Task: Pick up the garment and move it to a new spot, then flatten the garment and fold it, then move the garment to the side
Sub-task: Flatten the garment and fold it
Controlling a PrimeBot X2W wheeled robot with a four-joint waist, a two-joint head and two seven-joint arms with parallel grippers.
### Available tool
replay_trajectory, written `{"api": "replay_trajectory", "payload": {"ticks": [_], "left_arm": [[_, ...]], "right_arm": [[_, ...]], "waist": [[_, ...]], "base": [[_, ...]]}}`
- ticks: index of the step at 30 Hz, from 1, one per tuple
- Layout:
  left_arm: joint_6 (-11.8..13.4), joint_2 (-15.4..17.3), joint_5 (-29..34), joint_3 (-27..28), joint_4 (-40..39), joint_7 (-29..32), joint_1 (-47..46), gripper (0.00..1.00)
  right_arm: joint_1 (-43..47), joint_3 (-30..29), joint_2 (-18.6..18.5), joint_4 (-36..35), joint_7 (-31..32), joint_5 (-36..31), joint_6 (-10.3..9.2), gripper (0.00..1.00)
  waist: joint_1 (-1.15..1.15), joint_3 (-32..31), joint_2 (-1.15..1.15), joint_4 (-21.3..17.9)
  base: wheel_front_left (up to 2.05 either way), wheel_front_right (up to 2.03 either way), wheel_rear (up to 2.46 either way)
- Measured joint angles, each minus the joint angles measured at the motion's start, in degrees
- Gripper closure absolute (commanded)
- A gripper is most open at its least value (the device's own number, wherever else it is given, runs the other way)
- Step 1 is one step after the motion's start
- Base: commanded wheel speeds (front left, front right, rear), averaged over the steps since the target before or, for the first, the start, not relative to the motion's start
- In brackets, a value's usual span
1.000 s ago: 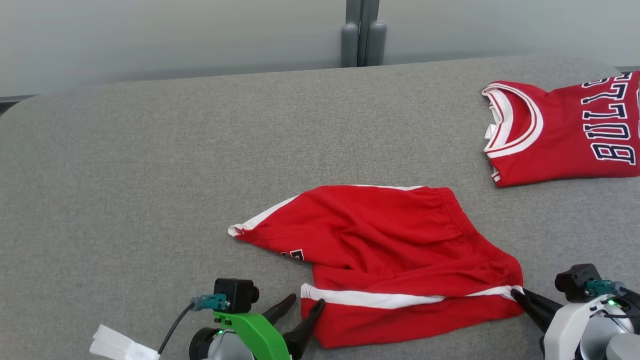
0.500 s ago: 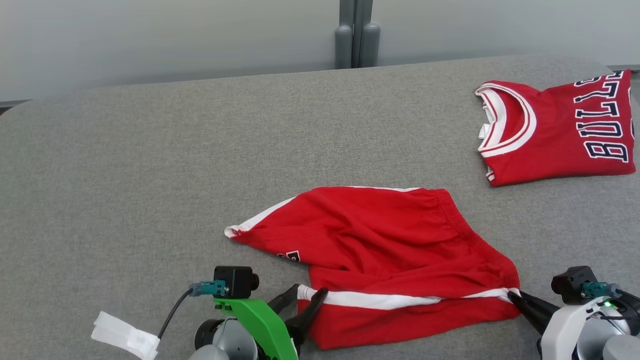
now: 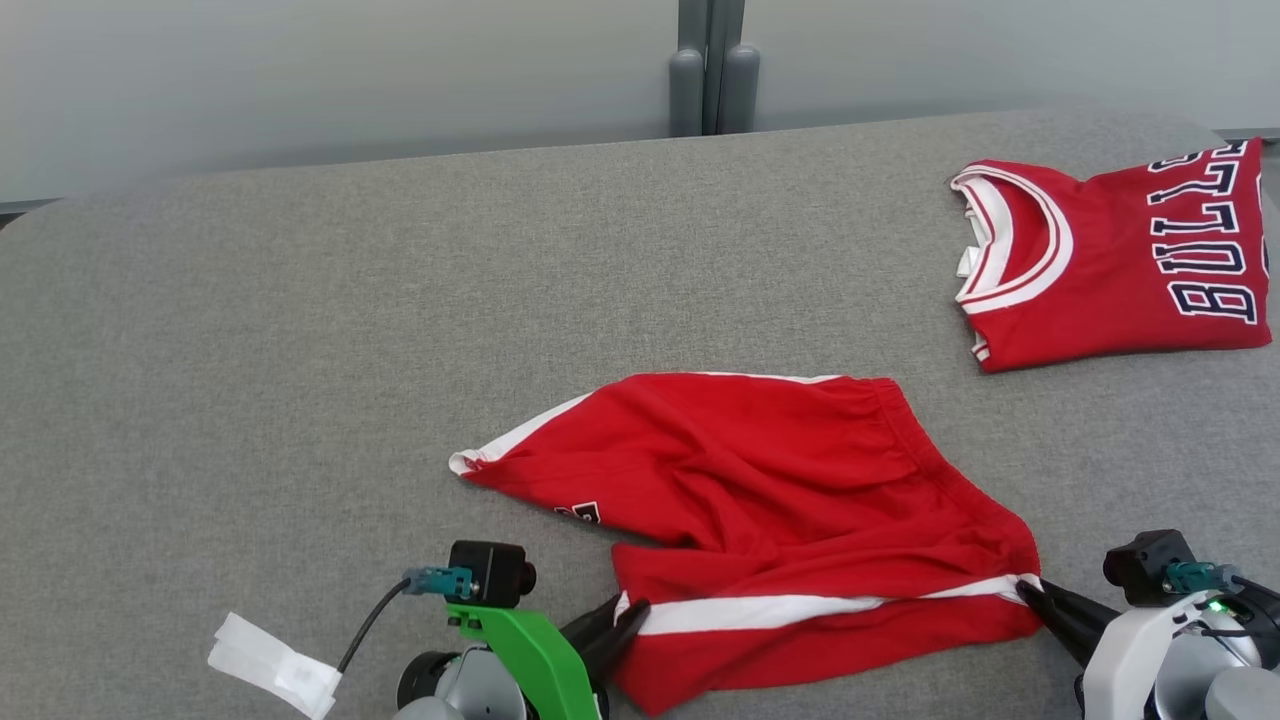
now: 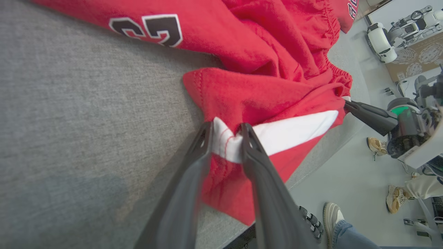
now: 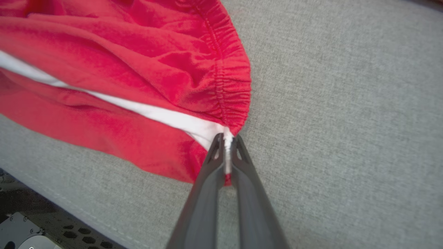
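Red shorts (image 3: 780, 500) on grey counter (image 3: 300, 350); left pincer (image 4: 225, 133) closing on white hem stripe, right pincer (image 5: 226, 138) clenched on waistband corner.

The left half and the far band of the grey surface (image 3: 300, 330) lie bare — wide room to pass. The red shorts (image 3: 780, 480) sprawl across the near middle, almost to the near edge, with the left gripper (image 3: 625, 610) closing on their near left corner and the right gripper (image 3: 1022, 588) clamped on their near right corner. A folded red jersey (image 3: 1110, 270) takes the far right corner; a bare strip of surface runs between it and the shorts. The white wrap on the left arm's cable sits just left of the left gripper — apart from the shorts.
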Motion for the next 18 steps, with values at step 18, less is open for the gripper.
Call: {"api": "replay_trajectory", "payload": {"ticks": [18], "left_arm": [[2.6, 3.0, 3.6, 3.4, -3.9, -3.2, -0.5, 1.0]], "right_arm": [[-0.7, -0.2, 0.8, 0.3, -2.1, 1.4, 0.01, 1.0]], "waist": [[0.0, 0.2, 0.0, 0.4]], "base": [[0.0, 0.0, 0.0]]}}
